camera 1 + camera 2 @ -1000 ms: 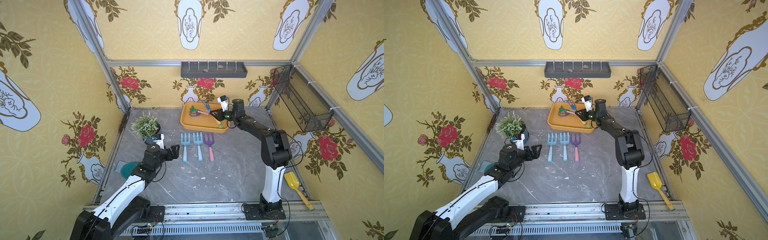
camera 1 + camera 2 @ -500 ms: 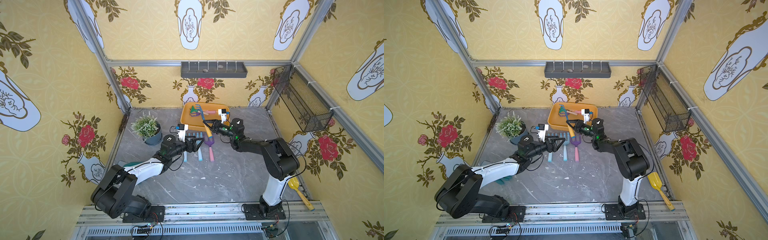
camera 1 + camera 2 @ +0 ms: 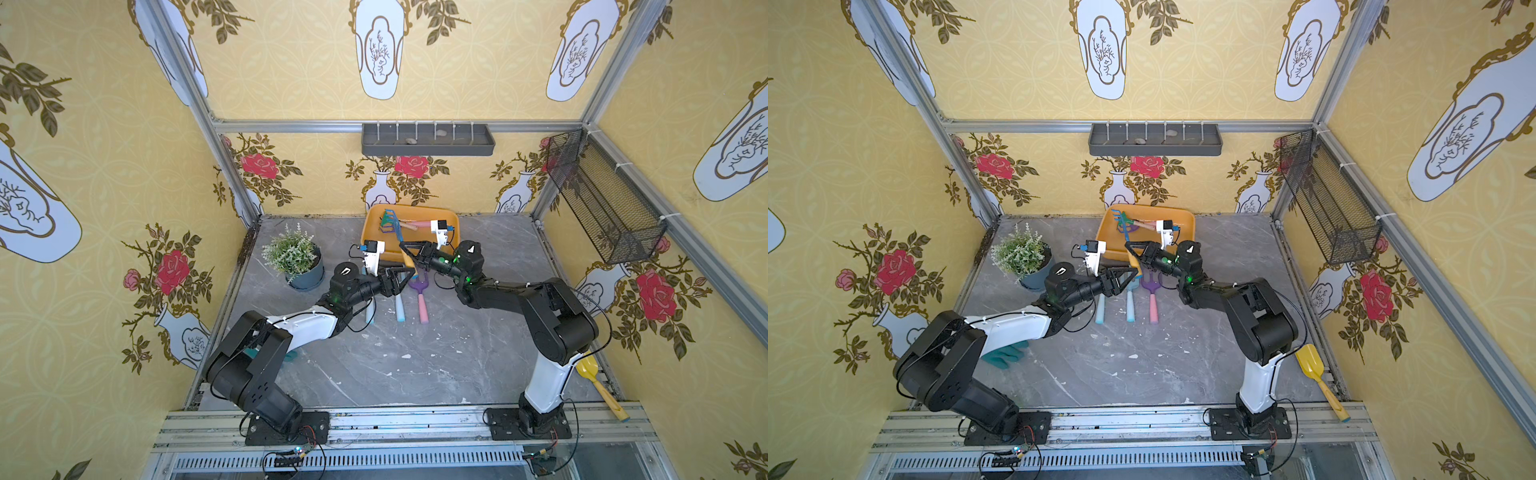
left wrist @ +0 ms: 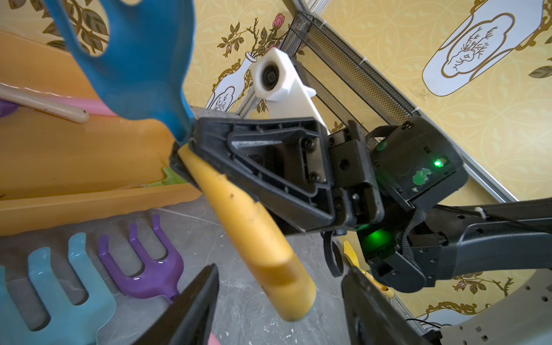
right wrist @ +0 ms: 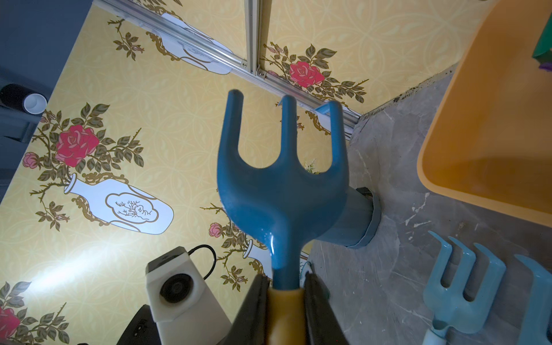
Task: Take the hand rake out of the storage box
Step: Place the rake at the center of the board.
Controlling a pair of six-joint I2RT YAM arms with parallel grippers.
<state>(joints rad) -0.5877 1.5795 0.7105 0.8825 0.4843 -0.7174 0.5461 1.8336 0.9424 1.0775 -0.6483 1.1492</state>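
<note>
Tabletop: hand rake above storage box front rim

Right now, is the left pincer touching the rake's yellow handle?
Apart. In the left wrist view, a clear gap shows on each side between the hand rake handle and the open left pincer.

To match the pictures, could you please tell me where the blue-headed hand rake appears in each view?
In a top view: the hand rake, by the front rim of the storage box.
In a top view: the same spot.
Left wrist: mid-frame, yellow handle nearest.
Right wrist: mid-frame, blue tines farthest.
Shared landmark: the storage box.
</note>
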